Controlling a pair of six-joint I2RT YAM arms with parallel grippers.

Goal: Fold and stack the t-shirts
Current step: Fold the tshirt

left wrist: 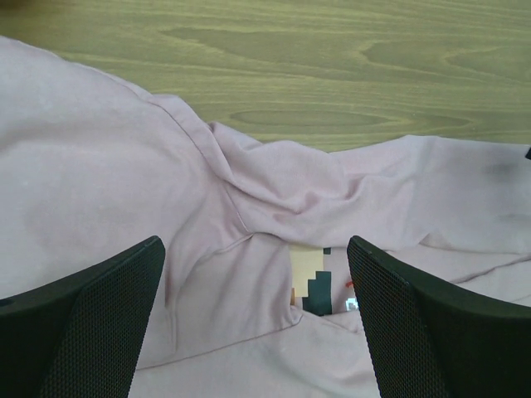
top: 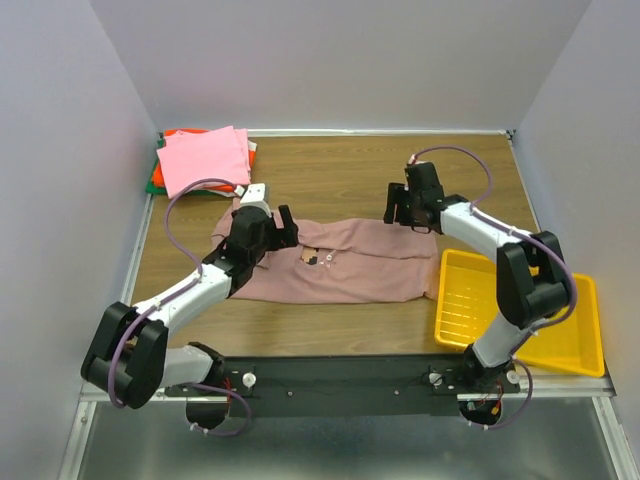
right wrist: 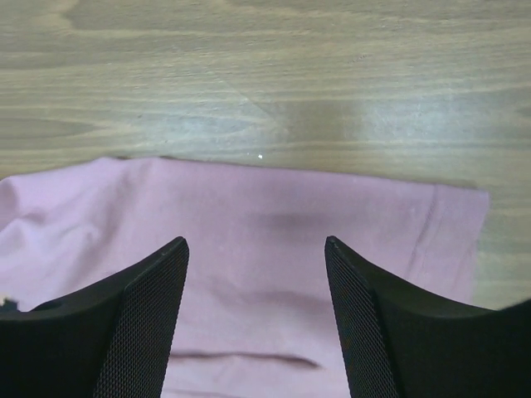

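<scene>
The yellow tray (top: 458, 295) sits on the bench (top: 340, 170) just beside the right end of the dusty mauve t-shirt (top: 370, 268), its ribbed yellow floor in plain sight, with the elbow of the right arm (top: 530, 285) hanging over it. The mauve t-shirt lies spread crosswise on the middle of the bench, rumpled and not yet folded. Behind its left end, in the far corner, is the stack of folded tees: a bright pink t-shirt (top: 205, 160) on top, an orange-red t-shirt (top: 182, 133) showing at the back edge and a green t-shirt (top: 154, 186) peeping out at the left (only the overhead view takes in the stack and the tray). The left jaws stand wide open over the left half of the mauve t-shirt, gripping nothing. The left wrist view shows what the overhead one barely gives: the pixel-art print (left wrist: 319, 283) half tucked under a fold, with creases running across the cloth (left wrist: 108, 191). The right jaws are parted too, poised above the shirt's far right edge with nothing between them. The right wrist view shows that straight hem (right wrist: 274, 240) lying flat, with bare wood beyond it.
</scene>
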